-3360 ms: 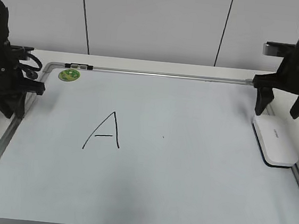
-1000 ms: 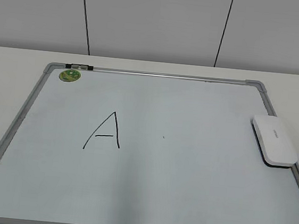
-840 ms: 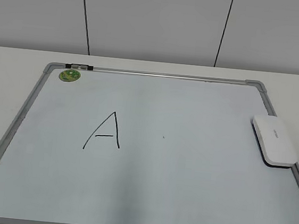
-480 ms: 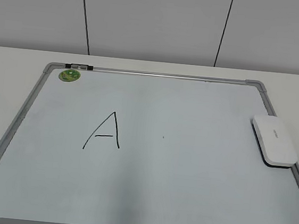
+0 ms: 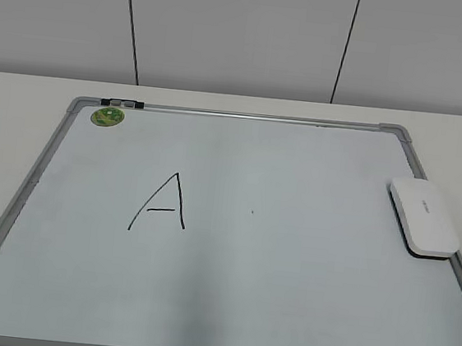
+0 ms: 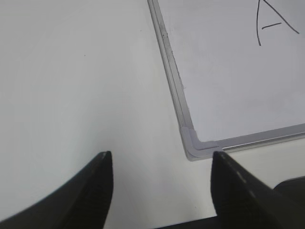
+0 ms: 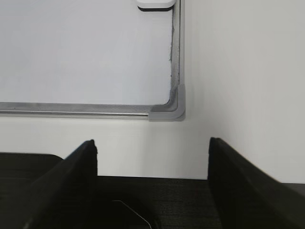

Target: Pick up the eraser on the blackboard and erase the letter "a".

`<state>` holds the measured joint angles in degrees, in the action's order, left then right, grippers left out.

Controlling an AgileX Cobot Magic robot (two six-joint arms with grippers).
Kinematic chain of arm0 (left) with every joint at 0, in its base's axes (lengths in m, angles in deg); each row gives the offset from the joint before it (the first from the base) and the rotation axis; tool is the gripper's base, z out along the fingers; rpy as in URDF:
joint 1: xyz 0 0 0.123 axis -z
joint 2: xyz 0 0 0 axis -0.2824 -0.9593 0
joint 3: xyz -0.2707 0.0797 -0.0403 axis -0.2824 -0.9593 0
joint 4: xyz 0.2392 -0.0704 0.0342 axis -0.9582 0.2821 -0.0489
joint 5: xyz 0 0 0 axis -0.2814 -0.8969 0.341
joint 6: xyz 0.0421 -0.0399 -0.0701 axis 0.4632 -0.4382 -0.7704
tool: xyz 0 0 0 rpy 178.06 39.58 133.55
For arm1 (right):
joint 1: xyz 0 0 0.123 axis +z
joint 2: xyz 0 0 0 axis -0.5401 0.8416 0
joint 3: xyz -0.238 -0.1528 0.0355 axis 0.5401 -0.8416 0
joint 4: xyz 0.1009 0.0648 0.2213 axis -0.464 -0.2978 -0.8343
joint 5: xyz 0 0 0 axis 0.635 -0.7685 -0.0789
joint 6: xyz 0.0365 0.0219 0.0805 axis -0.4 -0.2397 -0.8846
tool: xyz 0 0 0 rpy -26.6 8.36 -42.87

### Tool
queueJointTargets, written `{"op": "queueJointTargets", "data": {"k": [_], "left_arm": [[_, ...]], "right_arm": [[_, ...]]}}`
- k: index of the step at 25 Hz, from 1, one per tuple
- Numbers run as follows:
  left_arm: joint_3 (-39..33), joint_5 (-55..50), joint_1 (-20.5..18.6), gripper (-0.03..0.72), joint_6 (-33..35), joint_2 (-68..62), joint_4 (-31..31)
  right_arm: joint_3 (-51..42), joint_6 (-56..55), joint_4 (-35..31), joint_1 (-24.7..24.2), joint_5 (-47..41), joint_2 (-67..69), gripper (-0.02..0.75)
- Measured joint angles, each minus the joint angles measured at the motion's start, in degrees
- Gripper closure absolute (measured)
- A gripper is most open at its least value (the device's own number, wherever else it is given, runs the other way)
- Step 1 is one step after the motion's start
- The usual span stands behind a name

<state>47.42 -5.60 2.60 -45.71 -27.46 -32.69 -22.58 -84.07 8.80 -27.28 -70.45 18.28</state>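
White eraser (image 5: 425, 217) lies flat on the blackboard (image 5: 284, 294).

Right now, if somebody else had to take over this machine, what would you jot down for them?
Left gripper: open, holding nothing, over the bare table off the board's near-left corner.
Right gripper: open, holding nothing, off the near-right corner.
Neither arm shows in the exterior view.
The eraser lies flat on the blackboard, against its right edge.
Writing: only the capital "A" is visible, and a tiny dark speck to its right. No small "a" can be seen.
Done: apparently the erasing.
Left: check that speck; otherwise nothing obvious.
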Motion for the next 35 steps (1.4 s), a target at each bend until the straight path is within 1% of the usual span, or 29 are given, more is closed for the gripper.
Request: {"op": "queueJointTargets", "data": {"k": [4, 27, 30, 35], "left_arm": [[0.0, 0.0, 0.0, 0.215, 0.0, 1.83, 0.0], [0.0, 0.0, 0.0, 0.215, 0.13, 2.67, 0.59], [0.0, 0.0, -2.1, 0.215, 0.13, 3.43, 0.59], [0.0, 0.0, -8.05, 0.215, 0.13, 6.37, 0.59]], "right_arm": [[0.0, -2.43, 2.01, 0.0, 0.0, 0.0, 0.202], [0.0, -3.03, 1.51, 0.0, -0.44, -0.23, 0.202], [0.0, -3.03, 1.49, -1.11, -0.44, -1.18, 0.202], [0.0, -3.03, 1.49, -4.49, -0.44, -5.99, 0.202]]}}
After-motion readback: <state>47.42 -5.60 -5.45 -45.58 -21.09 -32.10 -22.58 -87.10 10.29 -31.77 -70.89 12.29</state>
